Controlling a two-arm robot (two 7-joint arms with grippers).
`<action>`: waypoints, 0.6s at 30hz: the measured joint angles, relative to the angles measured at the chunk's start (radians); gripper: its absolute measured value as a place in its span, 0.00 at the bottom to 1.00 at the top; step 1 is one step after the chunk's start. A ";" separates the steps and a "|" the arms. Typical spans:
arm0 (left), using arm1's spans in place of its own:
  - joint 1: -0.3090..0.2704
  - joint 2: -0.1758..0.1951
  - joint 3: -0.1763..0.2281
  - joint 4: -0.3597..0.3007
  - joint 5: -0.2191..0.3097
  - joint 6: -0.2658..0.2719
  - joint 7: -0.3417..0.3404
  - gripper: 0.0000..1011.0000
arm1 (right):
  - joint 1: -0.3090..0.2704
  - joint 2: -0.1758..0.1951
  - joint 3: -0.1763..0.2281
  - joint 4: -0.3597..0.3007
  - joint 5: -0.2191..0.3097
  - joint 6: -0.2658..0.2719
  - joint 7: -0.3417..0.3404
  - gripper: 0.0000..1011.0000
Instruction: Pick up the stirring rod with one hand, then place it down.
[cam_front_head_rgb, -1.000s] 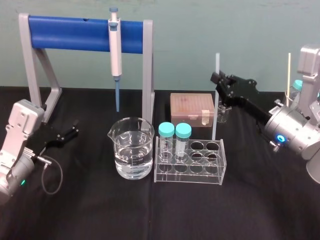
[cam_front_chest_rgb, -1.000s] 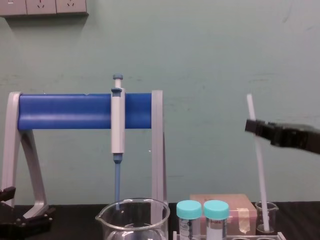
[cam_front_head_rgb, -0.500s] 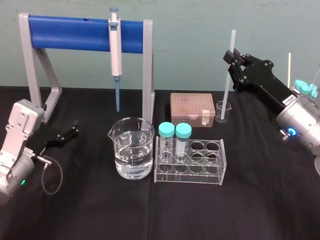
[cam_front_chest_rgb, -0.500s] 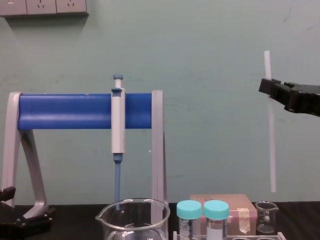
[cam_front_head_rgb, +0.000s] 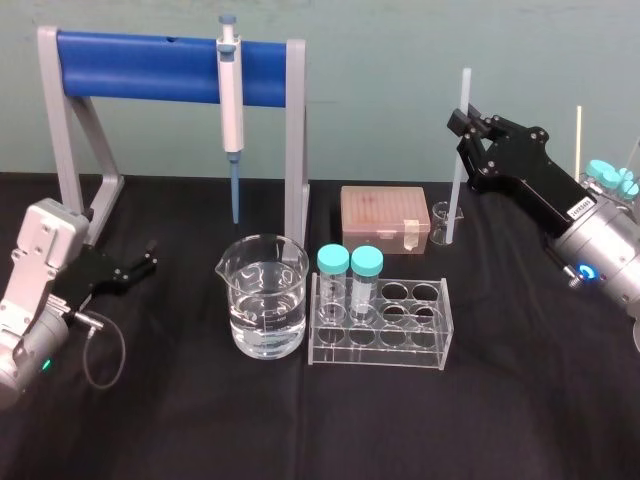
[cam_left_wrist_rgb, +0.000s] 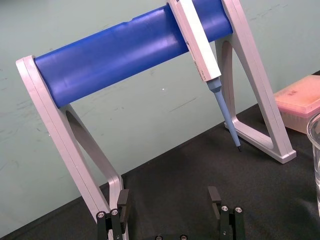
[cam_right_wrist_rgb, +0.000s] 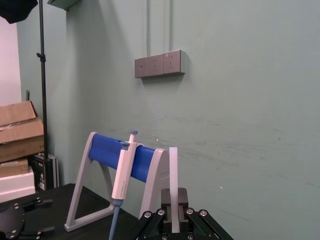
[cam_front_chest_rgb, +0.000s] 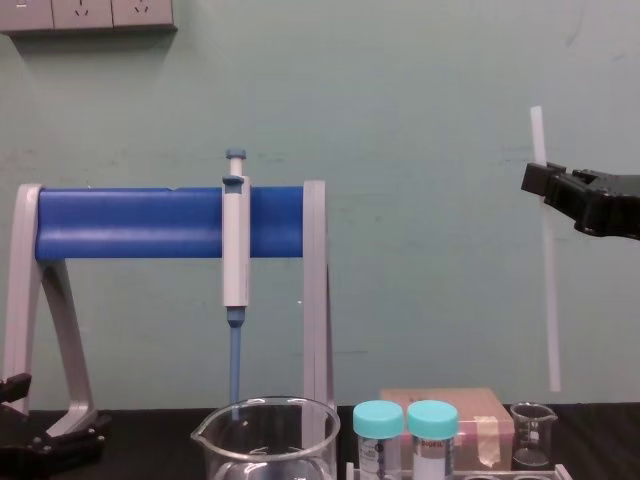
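The stirring rod (cam_front_head_rgb: 459, 150) is a thin white translucent stick, held nearly upright in the air at the right rear of the table. My right gripper (cam_front_head_rgb: 463, 128) is shut on its upper part, with a short length sticking out above the jaws. In the chest view the stirring rod (cam_front_chest_rgb: 546, 280) hangs from the right gripper (cam_front_chest_rgb: 538, 183), its lower end just above a small glass beaker (cam_front_chest_rgb: 532, 432). The right wrist view has the stirring rod (cam_right_wrist_rgb: 173, 187) rising from between the jaws. My left gripper (cam_front_head_rgb: 148, 260) rests open and empty at the table's left.
A white-and-blue pipette (cam_front_head_rgb: 231, 100) hangs on the blue-barred stand (cam_front_head_rgb: 140, 68) at the back. A large beaker (cam_front_head_rgb: 264, 310) of water, a clear rack (cam_front_head_rgb: 380, 325) with two teal-capped tubes and a pink tip box (cam_front_head_rgb: 384, 217) fill the middle. The table's front is bare black cloth.
A second ago the rod had its lower end at the clear rack's back right, with the right gripper shut on it. It has been lifted and drifted slightly right. The left arm has not moved.
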 joint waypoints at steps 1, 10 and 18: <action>0.000 0.000 0.000 0.000 0.000 0.000 0.000 0.99 | -0.002 0.000 0.001 -0.001 0.000 0.001 0.001 0.08; 0.000 0.000 0.000 0.000 0.000 0.000 0.000 0.99 | -0.004 -0.002 0.003 -0.004 -0.002 0.009 0.006 0.08; 0.000 0.000 0.000 0.000 0.000 0.000 0.000 0.99 | -0.004 -0.003 0.003 -0.004 -0.002 0.012 0.009 0.08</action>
